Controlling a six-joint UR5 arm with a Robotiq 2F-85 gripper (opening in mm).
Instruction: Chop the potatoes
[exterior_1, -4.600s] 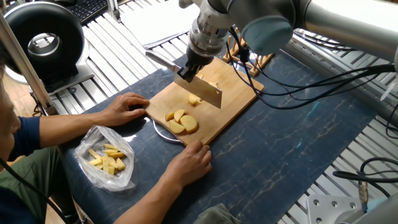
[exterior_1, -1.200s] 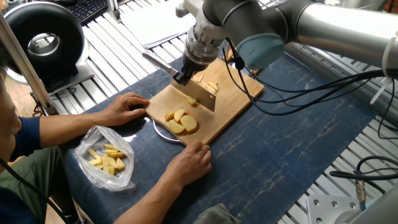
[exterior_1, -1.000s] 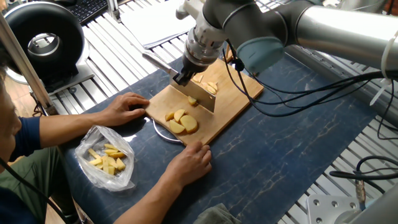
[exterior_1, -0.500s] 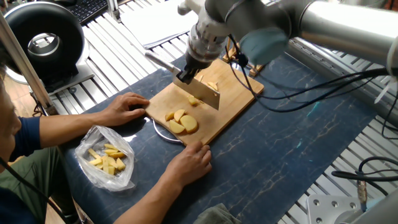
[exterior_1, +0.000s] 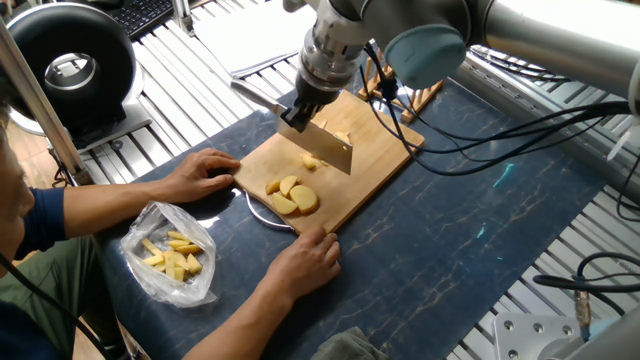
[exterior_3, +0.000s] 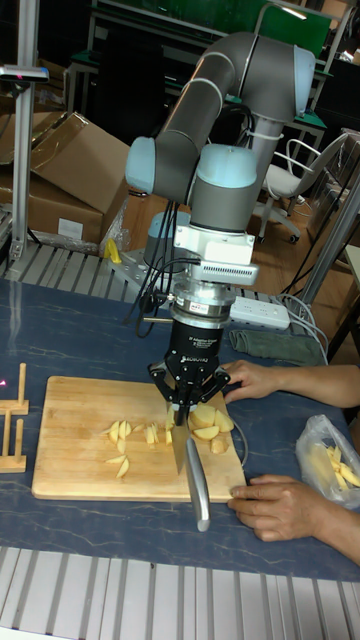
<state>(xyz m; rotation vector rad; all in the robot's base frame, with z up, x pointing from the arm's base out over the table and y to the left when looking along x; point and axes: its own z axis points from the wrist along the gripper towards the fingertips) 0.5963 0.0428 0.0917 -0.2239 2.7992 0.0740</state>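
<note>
Gripper (exterior_3: 187, 404): clamped on knife (exterior_1: 318, 145), blade raised just above board (exterior_1: 375, 165). Potatoes (exterior_1: 291, 195): uncut slices at board's near end, by the hands; cut pieces (exterior_3: 128, 438) scattered mid-board. Person's hands (exterior_1: 305, 262) steady the board edge on the worktop (exterior_1: 470, 230). Risks: blade coming down close to fingers; board shifting under the chop; rounded slices rolling off line.
</note>
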